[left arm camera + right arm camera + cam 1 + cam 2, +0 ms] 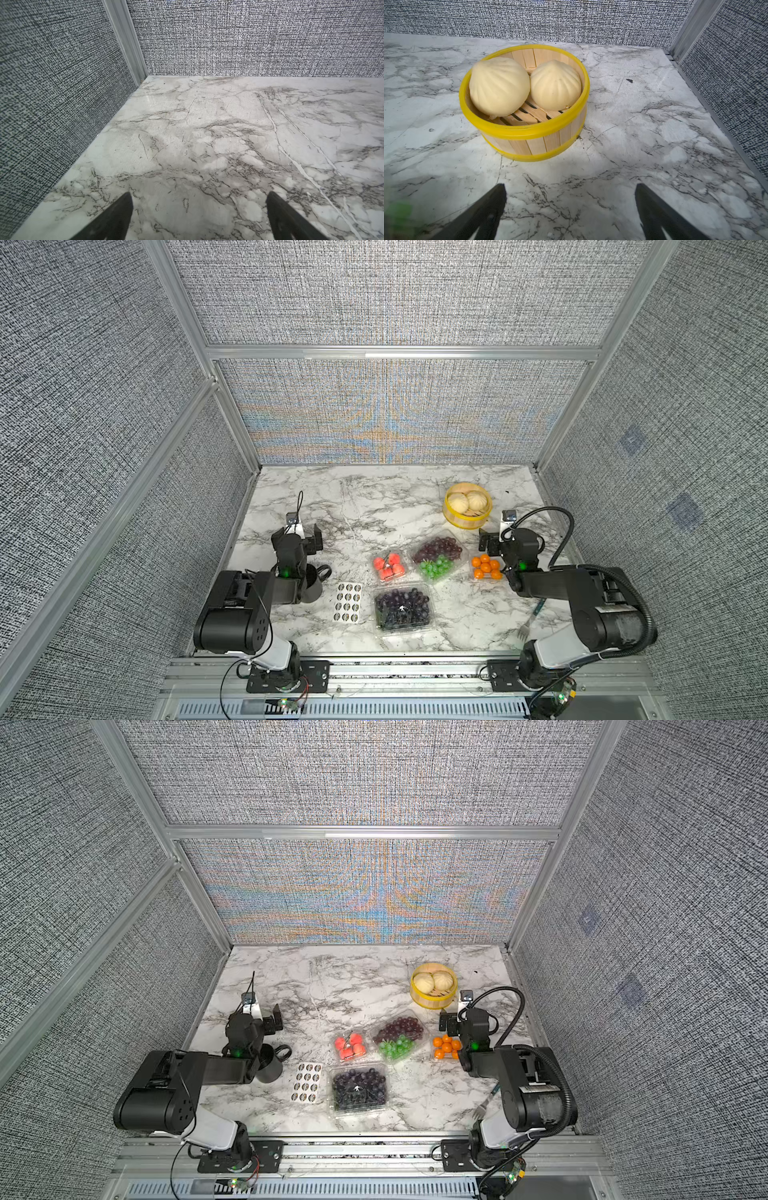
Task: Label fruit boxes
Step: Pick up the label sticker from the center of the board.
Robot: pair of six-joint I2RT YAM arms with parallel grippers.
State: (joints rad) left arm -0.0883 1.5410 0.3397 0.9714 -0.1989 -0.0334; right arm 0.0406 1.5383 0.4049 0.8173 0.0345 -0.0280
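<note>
— Well, we see four fruit boxes clustered mid-table: red-fruit tub [390, 566], orange-fruit tub [487, 568], mixed grape tub [437, 555], dark grape tub [402, 607] nearest us.

— And the grippers?

— Left gripper [199, 216] and right gripper [571, 209] both gape wide, empty — we see the right facing a steamer basket [529, 133].

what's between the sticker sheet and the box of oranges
In both top views, the box of red fruit and the green-and-purple grape box sit between the sticker sheet and the orange box.
</note>
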